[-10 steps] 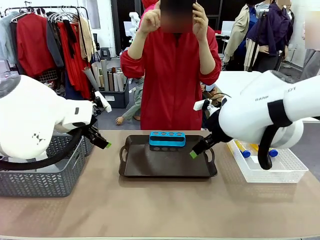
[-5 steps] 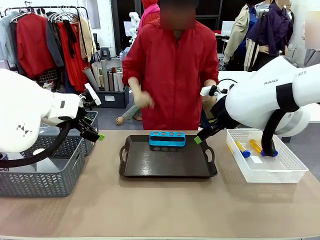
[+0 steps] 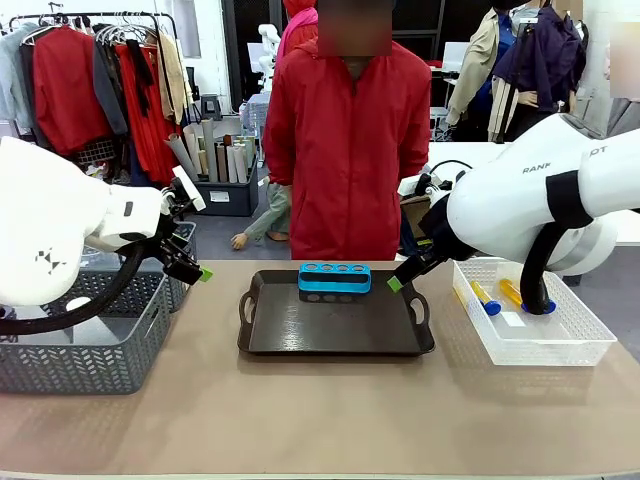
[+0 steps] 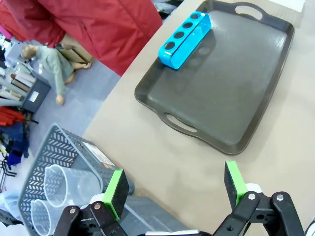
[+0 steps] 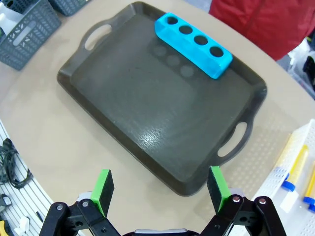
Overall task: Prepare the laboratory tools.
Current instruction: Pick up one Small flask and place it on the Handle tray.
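Front view: both arms hang above the worktop [image 3: 320, 410], one on each side of the tray [image 3: 300, 335], and neither holds anything. In the wrist views the left hand [image 4: 175, 187] and right hand [image 5: 160, 188] each have their green pads spread wide with only bare surface between them.

The rack [image 3: 334, 279] stands at the tray's far edge, its four holes empty. Three tubes [image 3: 485, 298] lie flat in the bin [image 3: 560, 350] on the right. Two clear vessels [image 4: 59, 184] sit side by side in the basket [image 3: 90, 365] on the left; I cannot tell which is the flask and which the beaker.

Likely trouble:
- The tubes are round and lie close together, so a grip closed off-centre could roll one away or nudge its neighbour, and fingers coming in low could catch the bin's wall.
- The rack looks light and loose; a tube lowered slightly off a hole could push or tip it.
- The vessels are smooth and close to each other, so a pinch on one rim may slip or drag the other.
- Both arms reaching over the tray together could collide.
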`<state>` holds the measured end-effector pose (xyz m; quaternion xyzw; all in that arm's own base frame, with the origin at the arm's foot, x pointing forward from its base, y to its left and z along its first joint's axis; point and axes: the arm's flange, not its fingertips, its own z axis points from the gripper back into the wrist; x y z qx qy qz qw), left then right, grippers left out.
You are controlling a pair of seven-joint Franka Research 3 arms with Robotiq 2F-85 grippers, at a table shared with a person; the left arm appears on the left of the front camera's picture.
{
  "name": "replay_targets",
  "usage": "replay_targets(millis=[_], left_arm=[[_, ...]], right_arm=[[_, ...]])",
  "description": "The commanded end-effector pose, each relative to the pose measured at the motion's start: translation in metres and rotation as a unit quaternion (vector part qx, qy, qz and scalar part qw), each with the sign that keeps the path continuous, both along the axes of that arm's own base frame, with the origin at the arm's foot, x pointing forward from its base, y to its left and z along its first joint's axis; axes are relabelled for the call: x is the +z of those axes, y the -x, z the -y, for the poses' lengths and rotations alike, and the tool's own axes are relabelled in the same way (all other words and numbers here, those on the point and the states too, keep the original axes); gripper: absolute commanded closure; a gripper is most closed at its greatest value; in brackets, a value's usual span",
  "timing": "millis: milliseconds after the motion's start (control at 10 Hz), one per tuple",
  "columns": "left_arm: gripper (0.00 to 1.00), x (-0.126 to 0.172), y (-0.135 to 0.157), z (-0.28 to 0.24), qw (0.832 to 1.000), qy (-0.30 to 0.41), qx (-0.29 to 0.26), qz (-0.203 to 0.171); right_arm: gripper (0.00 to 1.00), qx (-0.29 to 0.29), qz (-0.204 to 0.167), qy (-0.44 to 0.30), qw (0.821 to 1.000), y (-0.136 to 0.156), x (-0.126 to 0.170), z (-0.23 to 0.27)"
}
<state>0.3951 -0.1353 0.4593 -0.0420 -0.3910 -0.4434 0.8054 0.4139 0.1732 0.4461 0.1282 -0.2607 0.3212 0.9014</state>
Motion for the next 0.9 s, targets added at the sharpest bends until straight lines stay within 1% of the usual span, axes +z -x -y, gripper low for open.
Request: replay_targets(millis=[0,100,200,300,400,500,600,800], left_arm=[[0.0,0.001,0.0,0.001,1.0,0.004,0.001,0.001],[0.0,0.0,0.0,0.0,1.0,0.0,0.0,0.0],[0.0,0.004,0.003,-0.002,0.998,-0.011,-0.036,-0.045],[0.0,0.008,0.002,-0.003,0.994,-0.01,-0.056,-0.094],[0.0,0.012,0.002,-0.003,0.99,-0.008,-0.066,-0.121],[0.0,0.018,0.001,-0.004,0.988,0.002,-0.077,-0.134],[0.0,0.027,0.0,-0.007,0.986,0.018,-0.09,-0.137],[0.0,0.045,-0.003,-0.015,0.983,0.063,-0.111,-0.135]], right_arm=[[0.0,-0.002,-0.004,-0.009,1.0,-0.001,-0.001,0.001],[0.0,0.0,0.0,0.0,1.0,0.0,0.0,0.0],[0.0,-0.002,-0.018,-0.002,1.0,-0.007,-0.001,-0.002],[0.0,0.003,-0.025,-0.007,1.0,-0.014,0.0,-0.004],[0.0,0.014,-0.035,-0.015,0.999,-0.016,0.004,-0.006],[0.0,0.024,-0.037,-0.022,0.999,-0.018,0.01,-0.008],[0.0,0.039,-0.056,-0.04,0.997,-0.019,0.018,-0.008],[0.0,0.056,-0.047,-0.074,0.995,-0.024,0.046,-0.005]])
